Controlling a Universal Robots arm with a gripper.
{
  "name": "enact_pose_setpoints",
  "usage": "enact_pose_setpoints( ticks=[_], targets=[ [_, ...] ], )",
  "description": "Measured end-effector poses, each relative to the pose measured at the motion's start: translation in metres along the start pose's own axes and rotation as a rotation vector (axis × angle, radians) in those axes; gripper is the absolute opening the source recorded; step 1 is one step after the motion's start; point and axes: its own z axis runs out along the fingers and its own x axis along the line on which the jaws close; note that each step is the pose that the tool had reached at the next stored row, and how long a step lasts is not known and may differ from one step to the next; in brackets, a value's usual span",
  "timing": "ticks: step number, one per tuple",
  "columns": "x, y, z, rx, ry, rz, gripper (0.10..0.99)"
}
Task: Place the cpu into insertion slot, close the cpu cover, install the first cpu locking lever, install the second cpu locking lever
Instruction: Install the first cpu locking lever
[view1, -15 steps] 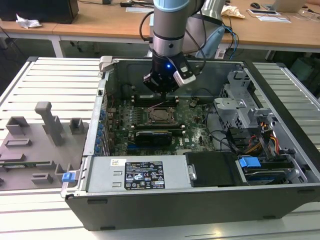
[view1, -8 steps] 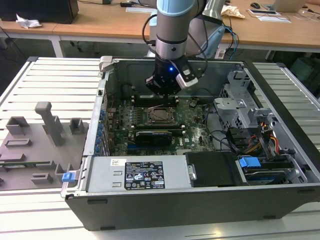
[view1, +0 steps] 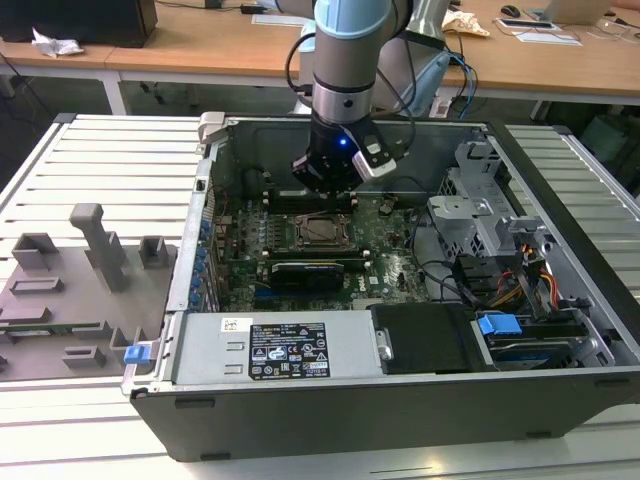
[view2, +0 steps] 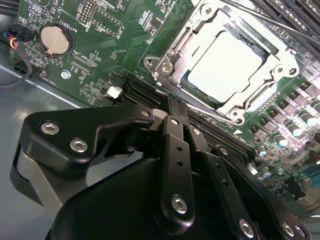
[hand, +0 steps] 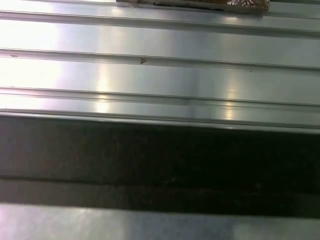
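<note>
Here the gripper (view2: 172, 107) hangs inside the open computer case (view1: 560, 200), jaws together and empty, just beside the insertion slot (view2: 172, 60). The cpu (view2: 225, 67) sits in that slot with the cpu cover (view2: 272, 62) down over it. Long black memory slots (view2: 300, 15) flank the socket.

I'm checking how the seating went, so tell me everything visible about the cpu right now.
The cpu is a small square chip with a pale, silvery-beige metal top and a thin greenish rim. It lies flat in the insertion slot on the green motherboard. The cpu cover, a silvery metal frame, is down around it, so the top shows through the square window. The gripper sits just off one corner of the socket, fingers together, not touching the chip.
</note>
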Motion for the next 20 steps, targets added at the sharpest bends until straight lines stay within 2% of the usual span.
enact_pose_setpoints(
  ticks=[14, 20],
  targets=[
    [-0.0007, -0.0004, 0.0089, 0.006, -0.0003, 0.0, 0.106],
    [-0.0007, -0.0005, 0.0091, 0.008, 0.0005, 0.0, 0.106]
  ],
)
